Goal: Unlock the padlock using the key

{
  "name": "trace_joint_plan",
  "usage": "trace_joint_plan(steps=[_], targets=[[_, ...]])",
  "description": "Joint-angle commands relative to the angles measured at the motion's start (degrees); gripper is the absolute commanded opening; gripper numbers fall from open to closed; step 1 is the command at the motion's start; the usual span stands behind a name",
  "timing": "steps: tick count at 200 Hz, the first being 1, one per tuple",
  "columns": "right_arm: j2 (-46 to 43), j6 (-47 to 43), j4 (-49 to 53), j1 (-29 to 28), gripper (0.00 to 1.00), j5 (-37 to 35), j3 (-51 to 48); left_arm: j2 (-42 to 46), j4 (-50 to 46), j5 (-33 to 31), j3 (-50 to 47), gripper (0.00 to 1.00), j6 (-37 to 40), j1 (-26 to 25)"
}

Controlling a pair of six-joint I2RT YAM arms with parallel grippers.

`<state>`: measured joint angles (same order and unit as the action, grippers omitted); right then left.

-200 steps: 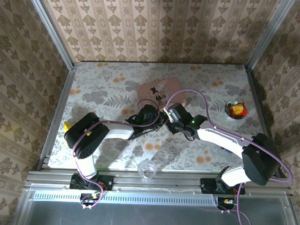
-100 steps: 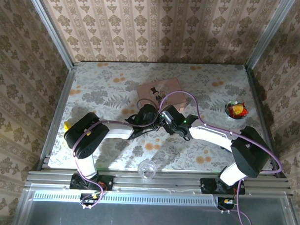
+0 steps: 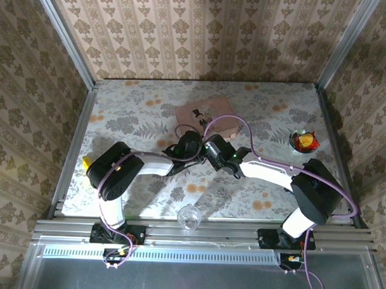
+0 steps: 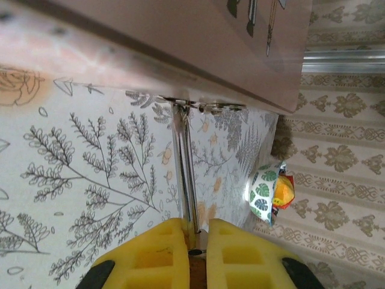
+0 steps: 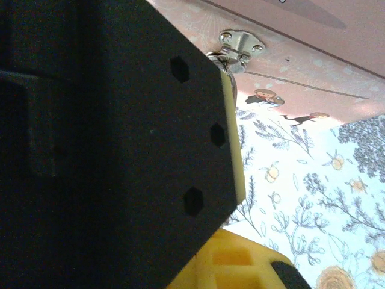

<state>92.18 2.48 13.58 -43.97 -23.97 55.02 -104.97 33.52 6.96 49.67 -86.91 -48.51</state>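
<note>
Reaching in low over the flower-print table, both arms meet at the near edge of the pink rectangular box with the top-hatted figure.

Left arm: shoulder at the left side, white forearm pointing right, left gripper at the box's near-left corner. Right arm: elbow folded at the right side, white forearm pointing left, right gripper just beside the left one, close to touching.

Left wrist view: the yellow pads are nearly together, clamped on the small brass-gold padlock with a thin silvery shackle. Only a brown sliver of its body shows between the pads. The shackle runs straight up to the silvery metal hasp on the box's edge.

Right wrist view: a black housing sits right in front of the lens and one yellow finger shows at the bottom edge. Can't tell how far the right jaws are apart.

Versus 1 s ago: the right elbow has swung in leftward and the right gripper has closed the gap to the left one. The purple cable now loops further left over the box's right corner. The left arm has barely moved.

Containers: a small leaf-patterned bowl at the right side holds something orange and yellow. A clear glass stands at the near edge between the bases; its contents can't be told.
</note>
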Motion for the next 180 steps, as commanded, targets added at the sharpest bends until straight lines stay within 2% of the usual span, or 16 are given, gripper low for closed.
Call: trace_joint_plan(steps=[1, 22, 56, 98, 118, 162, 180], targets=[[2.86, -4.56, -8.34, 1.31, 0.0, 2.09, 1.31, -2.21, -4.47, 11.76, -0.09, 0.0, -5.77, -3.12], [2.15, -1.55, -8.53, 4.41, 0.0, 7.79, 1.75, -1.91, -4.31, 12.06, -0.11, 0.0, -5.76, -3.4], [0.04, 8.24, -8.31, 14.06, 0.0, 32.18, 0.64, -1.3, -2.69, 11.82, -1.75, 0.0, -6.58, -3.02], [0.68, 16.26, -9.38, 22.37, 0.0, 50.33, -0.36, -1.72, -0.04, 11.65, -3.1, 0.0, -7.75, -2.57], [2.15, 18.6, -11.63, 24.37, 0.0, 55.09, -0.4, -1.99, -0.04, 12.09, -2.69, 0.0, -7.81, -2.57], [3.88, 20.87, -13.32, 26.51, 0.0, 59.36, -0.16, -1.43, 0.1, 11.9, -3.38, 0.0, -8.19, -2.3], [3.89, 21.28, -13.61, 27.54, 0.0, 60.68, -0.44, -1.04, 0.71, 11.43, -4.04, 0.06, -8.36, -2.07]])
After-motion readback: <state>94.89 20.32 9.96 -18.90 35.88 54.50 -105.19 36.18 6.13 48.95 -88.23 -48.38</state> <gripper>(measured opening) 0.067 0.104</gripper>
